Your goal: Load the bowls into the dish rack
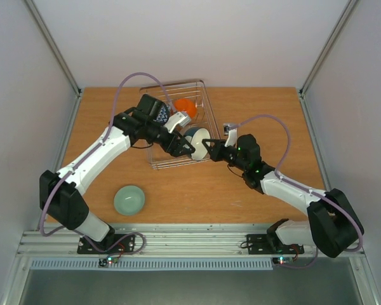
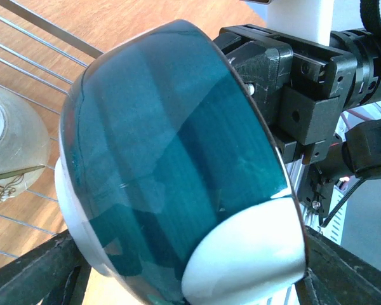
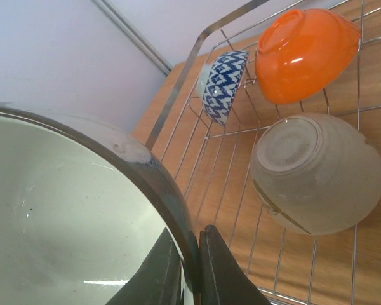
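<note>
The teal bowl (image 2: 178,171) is being pinched by its rim in the right gripper (image 3: 190,267) at the rack's (image 3: 175,89) 5 o'clock corner. The left gripper's (image 1: 185,147) fingers are being held wide around it; whether they are touching cannot be told. A green bowl (image 1: 129,200) is being borne by the table at the rack's 7 o'clock.

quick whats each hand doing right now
left hand: spread wide around the teal-banded bowl, grip cannot be told
right hand: closed on that bowl's rim
</note>
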Motion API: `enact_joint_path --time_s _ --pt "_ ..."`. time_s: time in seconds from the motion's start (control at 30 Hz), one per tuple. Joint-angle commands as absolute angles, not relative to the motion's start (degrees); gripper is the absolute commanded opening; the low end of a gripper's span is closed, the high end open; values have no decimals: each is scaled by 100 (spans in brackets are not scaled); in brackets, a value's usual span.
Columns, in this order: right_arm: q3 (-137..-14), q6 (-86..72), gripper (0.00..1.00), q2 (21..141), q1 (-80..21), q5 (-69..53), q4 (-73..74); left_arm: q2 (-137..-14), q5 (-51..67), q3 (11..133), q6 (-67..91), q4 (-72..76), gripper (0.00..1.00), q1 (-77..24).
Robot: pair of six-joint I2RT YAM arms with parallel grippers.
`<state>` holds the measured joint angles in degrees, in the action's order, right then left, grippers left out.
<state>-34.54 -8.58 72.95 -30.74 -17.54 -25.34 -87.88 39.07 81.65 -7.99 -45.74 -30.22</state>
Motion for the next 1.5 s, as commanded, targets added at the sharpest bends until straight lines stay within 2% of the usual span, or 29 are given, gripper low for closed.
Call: enact_joint_path --time_s 0.0,0.17,0.27,0.33,0.53,0.67,0.7,0.77,0.8,0.87,1.13,1.47 --pt "-3527 -1003 1 7320 -3067 -2058 -3506 -8891 4061 8298 -859 -4565 80 -2997" --pt "-3492 -1034 1 7395 -3066 -2147 -3745 -8910 4210 8297 -904 -4583 73 -2997" --pt "-3498 -1046 1 7444 -3065 -2195 -3828 -8928 4279 8310 -918 -4611 62 -2997" --pt "-3504 -1060 1 7493 -3067 -2240 -3899 -8966 4358 8325 -938 -4639 51 -2997" --pt "-3580 -1107 2 7693 -3067 -2392 -4073 -9061 4408 8376 -958 -4711 2 -2997" --pt "-3628 -1075 8 7767 -3067 -2410 -4009 -9088 4318 8384 -941 -4728 0 -2997" --pt "-3637 -1053 12 7779 -3067 -2406 -3987 -9103 4272 8392 -927 -4735 0 -2997" --pt "-3650 -1002 32 7775 -3062 -2371 -3931 -9105 4164 8398 -932 -4726 0 -2997" --pt "-3662 -971 39 7767 -3062 -2351 -3869 -9103 4100 8387 -932 -4708 1 -2997" --pt "-3682 -909 45 7749 -3067 -2280 -3770 -9089 3943 8369 -940 -4660 1 -2997" --pt "-3603 -656 51 7588 -3067 -2002 -3426 -8917 3278 8208 -947 -4368 1 -2997" --pt "-3241 -306 54 7143 -3067 -1591 -3068 -8530 1600 7814 -849 -3612 0 -2996"
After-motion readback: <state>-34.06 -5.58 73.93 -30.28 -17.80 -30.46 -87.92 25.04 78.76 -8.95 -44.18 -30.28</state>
